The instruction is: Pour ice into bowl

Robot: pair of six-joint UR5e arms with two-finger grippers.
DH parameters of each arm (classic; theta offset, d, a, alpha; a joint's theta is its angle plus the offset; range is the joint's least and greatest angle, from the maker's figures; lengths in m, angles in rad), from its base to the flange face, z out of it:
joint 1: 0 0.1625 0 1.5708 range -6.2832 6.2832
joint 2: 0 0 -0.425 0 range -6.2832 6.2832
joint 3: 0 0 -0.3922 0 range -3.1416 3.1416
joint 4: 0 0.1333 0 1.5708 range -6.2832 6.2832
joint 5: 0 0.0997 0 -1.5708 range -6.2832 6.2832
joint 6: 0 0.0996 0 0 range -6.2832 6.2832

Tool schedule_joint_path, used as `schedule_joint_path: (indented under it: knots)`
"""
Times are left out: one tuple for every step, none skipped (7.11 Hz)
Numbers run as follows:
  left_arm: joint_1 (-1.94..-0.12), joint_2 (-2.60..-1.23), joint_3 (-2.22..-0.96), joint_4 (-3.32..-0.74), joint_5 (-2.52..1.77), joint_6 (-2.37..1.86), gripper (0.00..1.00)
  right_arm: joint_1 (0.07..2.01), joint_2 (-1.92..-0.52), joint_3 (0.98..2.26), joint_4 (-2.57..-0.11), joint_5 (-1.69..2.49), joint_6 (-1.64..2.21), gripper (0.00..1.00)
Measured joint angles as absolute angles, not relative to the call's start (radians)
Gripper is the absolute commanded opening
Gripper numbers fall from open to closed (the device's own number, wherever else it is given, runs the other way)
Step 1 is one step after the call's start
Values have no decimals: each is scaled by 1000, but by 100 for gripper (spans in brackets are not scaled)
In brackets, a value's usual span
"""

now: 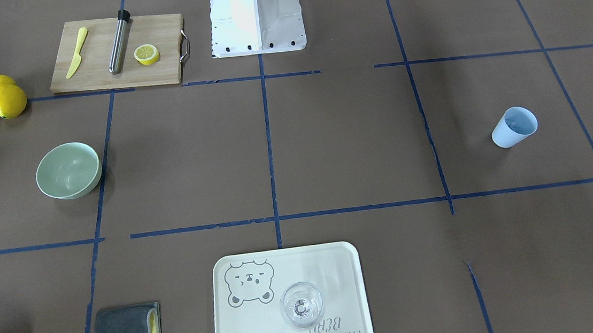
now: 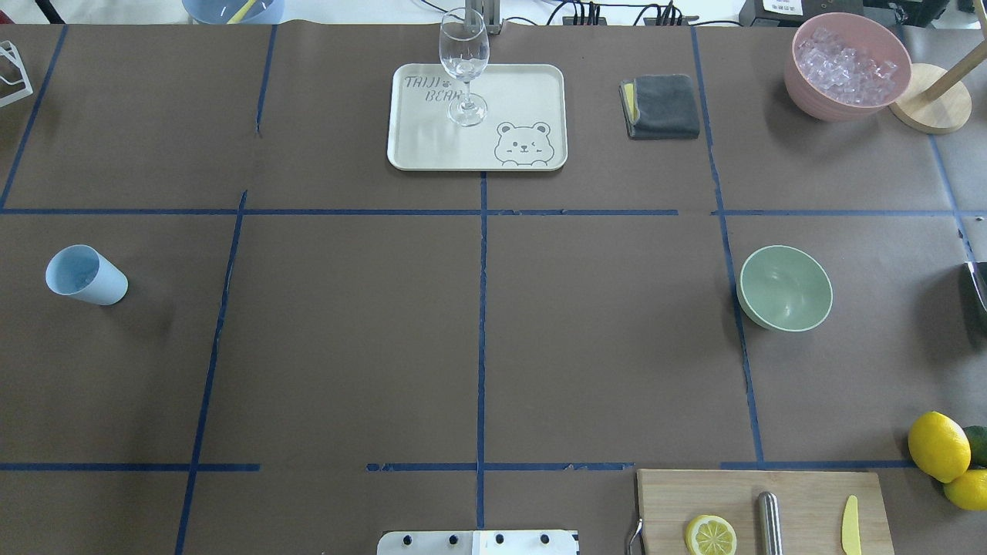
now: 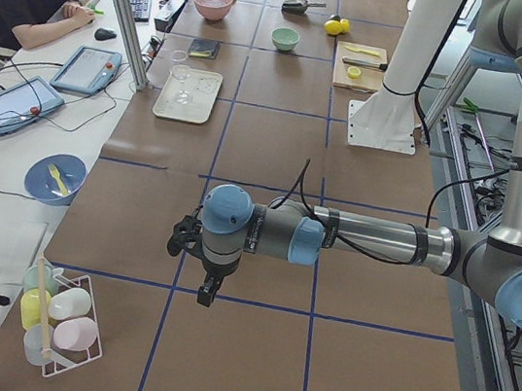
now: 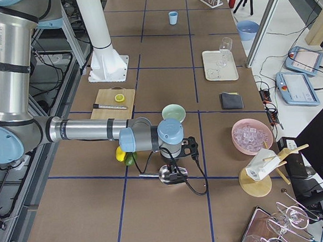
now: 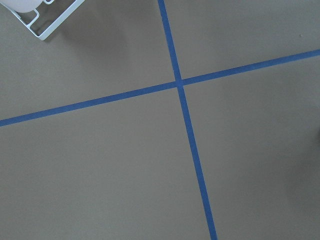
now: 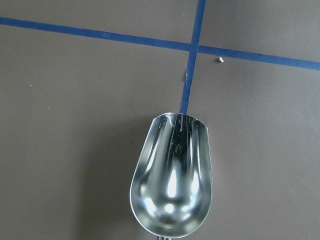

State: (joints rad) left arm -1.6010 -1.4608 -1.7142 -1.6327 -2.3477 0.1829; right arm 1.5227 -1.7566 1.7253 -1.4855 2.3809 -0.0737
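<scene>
The pale mint-green bowl [image 1: 68,170] [image 2: 785,287] stands upright on the robot's right side of the table and looks empty. The light blue cup [image 1: 514,126] [image 2: 85,275] stands on the robot's left side; I cannot make out clear ice in it. My left gripper [image 3: 209,296] points down over bare table, seen only in the exterior left view, so I cannot tell its state. My right gripper [image 4: 173,171] hangs over an empty metal scoop [image 6: 172,180] [image 4: 171,177] past the bowl [image 4: 173,113]; I cannot tell its state either.
A pink container [image 2: 848,65] of whitish pieces stands at the far right corner. A cream tray [image 2: 432,146] holds a clear wine glass [image 2: 464,69]. A grey cloth [image 2: 661,105], a cutting board [image 1: 119,69] with knife and lemon half, and lemons [image 1: 9,100] lie around.
</scene>
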Motion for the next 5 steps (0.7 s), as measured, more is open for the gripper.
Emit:
schedule_joint_path:
  knots:
    - [-1601, -1461, -1718, -1633, -2348, 183, 100, 1523, -1757, 1725, -1486, 2381, -73, 100]
    - [-1600, -1462, -1721, -1633, -2347, 183, 100, 1523, -1757, 1725, -1486, 2381, -73, 100]
    - [-1599, -1462, -1721, -1633, -2347, 183, 100, 1522, -1756, 1727, -1485, 2381, -73, 100]
    - [-1599, -1462, -1722, -1634, -2347, 183, 100, 1522, -1754, 1737, -1485, 2386, -70, 100]
    - [-1599, -1462, -1723, -1634, -2347, 183, 100, 1522, -1749, 1768, -1484, 2398, -65, 100]
